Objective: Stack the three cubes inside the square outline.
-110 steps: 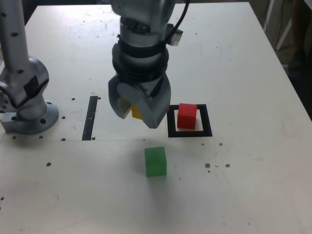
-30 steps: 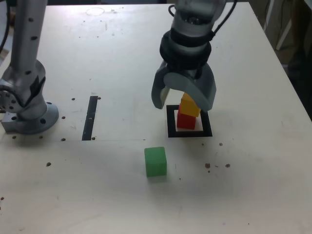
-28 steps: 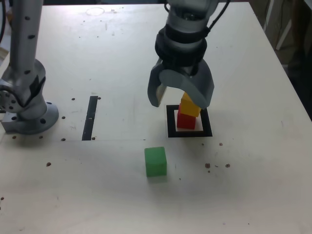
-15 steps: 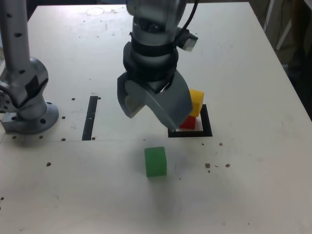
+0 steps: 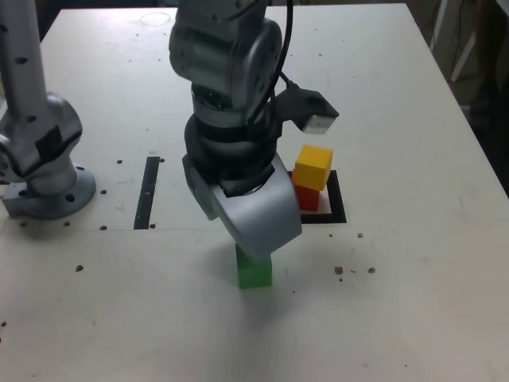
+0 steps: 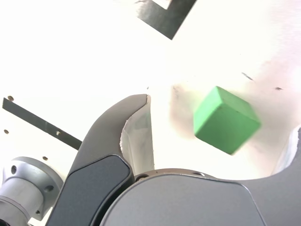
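While the end effector (image 5: 253,231) hangs low over the green cube (image 5: 254,271), its jaws stand wide and hold nothing. The wrist view shows the green cube (image 6: 226,120) lying between the two curved fingers (image 6: 136,127), apart from both as far as the overexposed picture lets one judge. In the exterior view the near finger hides the cube's upper part, so only its lower part shows on the worktop (image 5: 413,302).

To the exterior view's right of the arm, the yellow cube (image 5: 313,167) sits on the red cube (image 5: 306,196), turned slightly and overhanging it. The red cube stands inside the square outline (image 5: 337,208), a thick black frame with a white centre. In the wrist view only one black corner of the outline (image 6: 165,18) enters the picture, and the stack does not appear.

Open worktop lies on the near side of the green cube and out to the right-hand edge; it is pale, matt and speckled with small dark marks. A narrow black strip (image 5: 148,191) lies to the exterior view's left, near the round metal arm base (image 5: 48,187). The cubes are plain, solid-coloured and sharp-edged; the fingers are smooth grey shells.
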Robot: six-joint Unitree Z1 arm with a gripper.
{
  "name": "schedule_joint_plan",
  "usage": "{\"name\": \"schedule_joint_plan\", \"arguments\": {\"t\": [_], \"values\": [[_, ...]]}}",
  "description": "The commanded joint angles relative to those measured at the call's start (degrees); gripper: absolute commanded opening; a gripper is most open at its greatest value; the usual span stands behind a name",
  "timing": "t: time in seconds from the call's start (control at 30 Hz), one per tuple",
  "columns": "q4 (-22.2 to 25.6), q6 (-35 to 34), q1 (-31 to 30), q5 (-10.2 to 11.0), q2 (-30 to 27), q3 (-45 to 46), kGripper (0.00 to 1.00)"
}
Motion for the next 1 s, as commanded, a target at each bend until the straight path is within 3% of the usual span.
{"name": "schedule_joint_plan", "arguments": {"t": [0.0,0.73,0.97], "values": [[-0.3,0.0,-0.7,0.4,0.6,0.3,0.99],[-3.0,-2.8,-4.7,3.0,5.0,-1.2,0.89],[-4.8,-4.2,-5.4,2.9,6.4,-1.0,0.83]]}}
